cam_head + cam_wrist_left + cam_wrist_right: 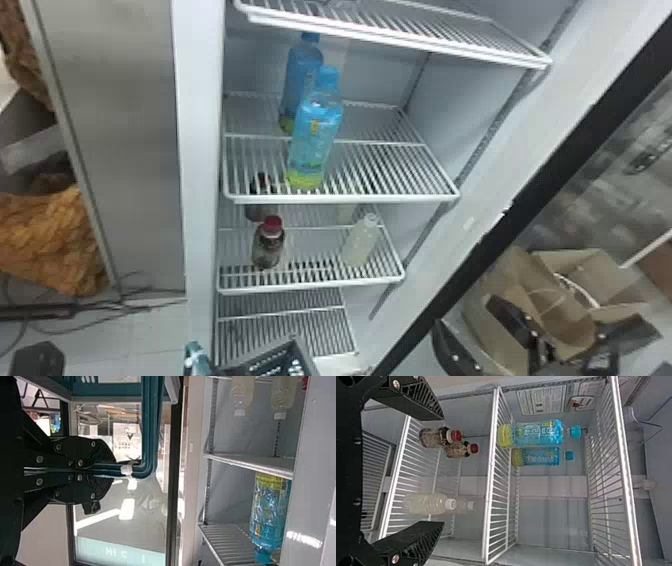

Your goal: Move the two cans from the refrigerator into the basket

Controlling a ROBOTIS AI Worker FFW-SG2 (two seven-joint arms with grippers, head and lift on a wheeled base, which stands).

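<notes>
Small bottles with red caps (268, 245) (435, 437) stand on the shelf below the tall blue bottles. My right gripper (462, 312) is at the lower right of the head view, outside the shelves; in the right wrist view the right gripper (443, 470) stands open, nothing between its fingers, facing the refrigerator. A dark basket (285, 362) shows at the bottom edge, before the lowest shelf. In the left wrist view my left gripper (114, 470) is shut on the teal basket handle (152, 427).
Two blue bottles (315, 135) occupy the middle shelf (390, 170). Pale bottles (361, 240) share the shelf with the red-capped ones. The black door frame (530, 175) slants along the right. A cardboard box (575, 300) lies beyond the right gripper.
</notes>
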